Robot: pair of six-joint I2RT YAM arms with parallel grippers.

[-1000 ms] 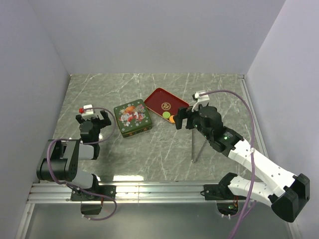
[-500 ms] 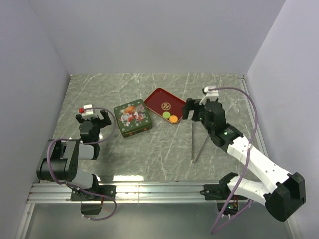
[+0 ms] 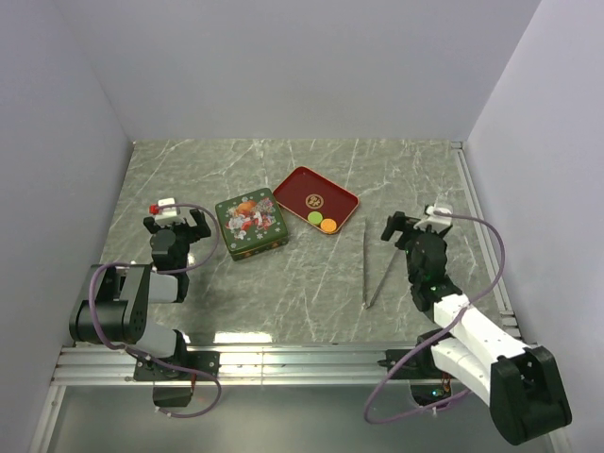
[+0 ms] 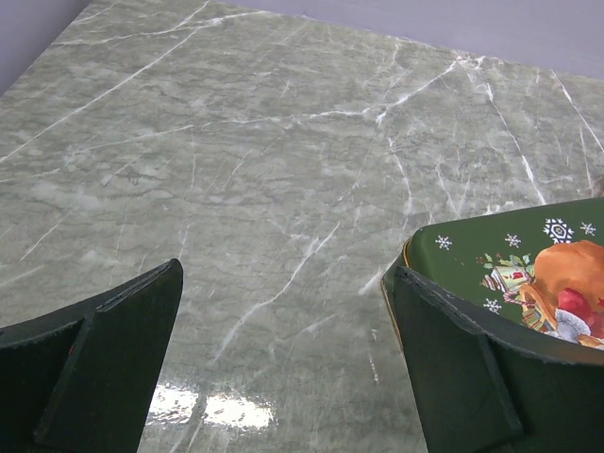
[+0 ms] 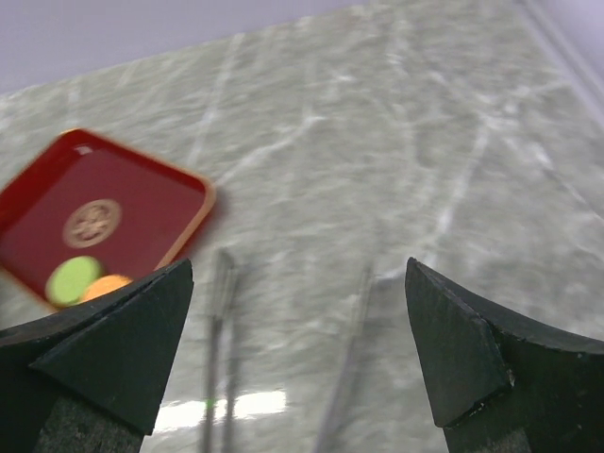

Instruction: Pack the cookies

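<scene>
A lab test cell: plain white walls point(image 3: 283, 75) box in a marble-look tabletop point(image 3: 198, 170).

Green marble table point(image 3: 283, 283), plain pale walls point(image 3: 283, 66), glossy reflections

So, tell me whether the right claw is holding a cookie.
No, the right claw is open and empty; the green and orange round cookies lie on the red rectangular tray.

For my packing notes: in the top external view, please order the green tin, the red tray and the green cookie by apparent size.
1. Red tray and green tin: they look about alike, so I do not rank them.
2. Green cookie: far smaller, lying in the tray.
</scene>
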